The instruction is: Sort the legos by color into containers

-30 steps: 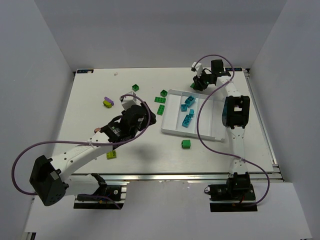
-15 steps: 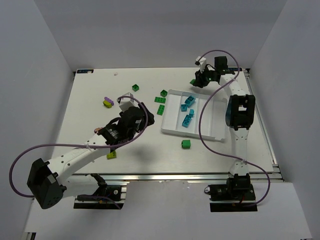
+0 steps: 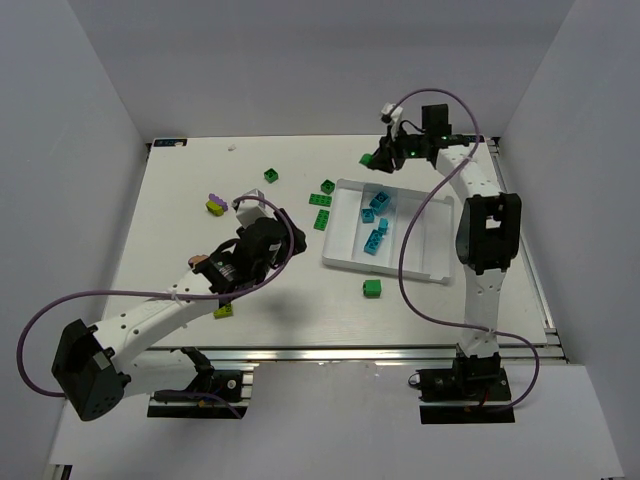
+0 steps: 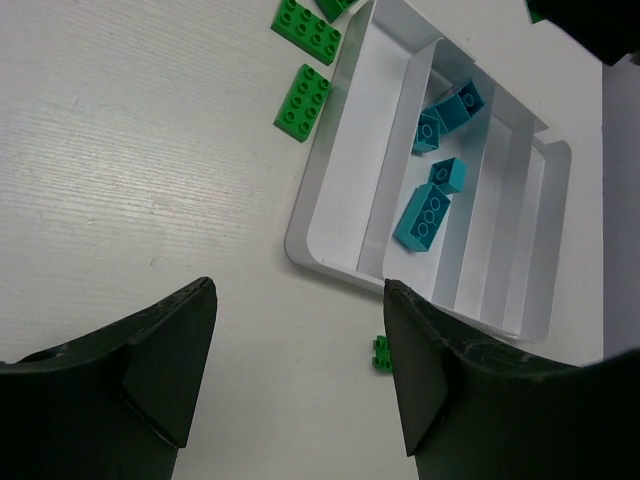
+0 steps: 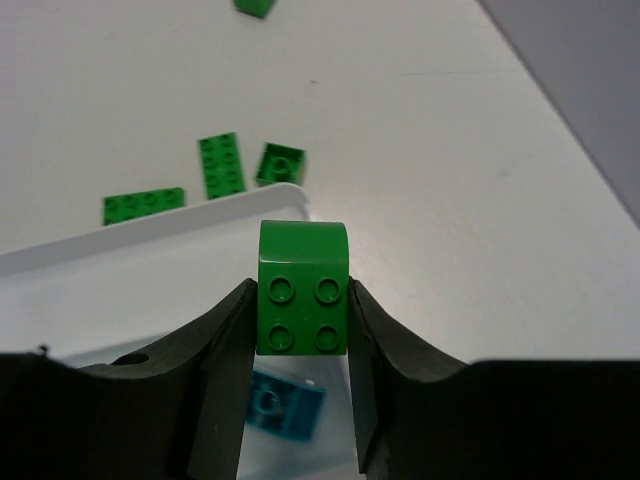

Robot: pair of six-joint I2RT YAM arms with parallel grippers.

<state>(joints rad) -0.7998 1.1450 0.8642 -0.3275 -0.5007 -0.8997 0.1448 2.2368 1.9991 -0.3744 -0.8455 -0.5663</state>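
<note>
Nearest us, the left arm reaches in from the lower left of the overhead view, its gripper hovering just left of centre over bare table, its jaws spread wide with nothing between them. A lone green cube [image 3: 372, 288] lies at lower centre, just short of the tray.

In mid frame sits the white tray [image 3: 334, 262], its long lanes running up the picture, away from us. Cyan bricks [image 3: 376, 222] lie in the second lane from the left, and the leftmost lane holds nothing.

Farthest, at upper centre-right, the right gripper [image 5: 300, 296] has its jaws closed partway on a dark green brick [image 5: 303, 288], studs facing its wrist camera. The brick hangs at the tray's far-left corner, with the left rim running off to mid left in the wrist view and one cyan brick peeking out below. The brick hides what is directly beneath it, so we cannot say whether it is over the bare lane or the ridge beside it. We judge that lane to be its target, stretching from the pincer back toward us.
</note>
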